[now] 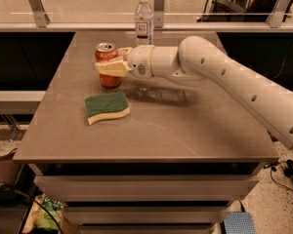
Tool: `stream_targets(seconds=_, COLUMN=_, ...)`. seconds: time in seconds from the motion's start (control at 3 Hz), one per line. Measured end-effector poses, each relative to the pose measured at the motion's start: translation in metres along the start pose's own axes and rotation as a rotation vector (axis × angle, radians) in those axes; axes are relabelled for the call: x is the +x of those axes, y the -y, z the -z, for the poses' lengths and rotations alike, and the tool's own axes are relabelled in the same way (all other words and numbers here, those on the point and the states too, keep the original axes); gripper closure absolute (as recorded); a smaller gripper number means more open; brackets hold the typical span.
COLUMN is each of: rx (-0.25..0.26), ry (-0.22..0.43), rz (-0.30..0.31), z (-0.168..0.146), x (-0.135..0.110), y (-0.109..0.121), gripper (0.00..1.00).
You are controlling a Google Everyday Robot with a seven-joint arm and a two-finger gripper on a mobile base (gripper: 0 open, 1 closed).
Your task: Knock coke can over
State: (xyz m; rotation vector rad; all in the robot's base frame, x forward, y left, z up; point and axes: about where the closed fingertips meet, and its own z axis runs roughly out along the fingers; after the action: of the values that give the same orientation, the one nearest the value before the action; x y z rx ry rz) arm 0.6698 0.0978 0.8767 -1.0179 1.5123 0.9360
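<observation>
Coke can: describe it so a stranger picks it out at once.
On the grey table, look rear left, where the gripper reaches. The coke can stands upright there: red, silver-topped, shorter than the clear water bottle behind, unlike the flat green sponge in front.

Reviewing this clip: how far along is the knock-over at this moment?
Done: the approach. The gripper has reached the coke can and sits across its middle in this view. In hand: contact with the can, which stands upright. Left: the tipping itself, with the can ending on its side on the table.
</observation>
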Motion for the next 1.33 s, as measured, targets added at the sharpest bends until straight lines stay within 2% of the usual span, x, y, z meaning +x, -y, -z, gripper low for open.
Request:
stream_targets(seconds=0.33, rx=-0.002, ry=-0.006, rz=0.001, z=-0.001, x=-0.001, y=-0.001, gripper=1.0)
stream_targets(seconds=0.67, rx=0.006, ry=-0.031, rz=0.003, z=0.012, x=-0.005, y=0.002, gripper=1.0)
stream_targets(seconds=1.33, rx=0.062, ry=-0.075, rz=0.013, z=0.051, x=-0.012, y=0.011, gripper=1.0)
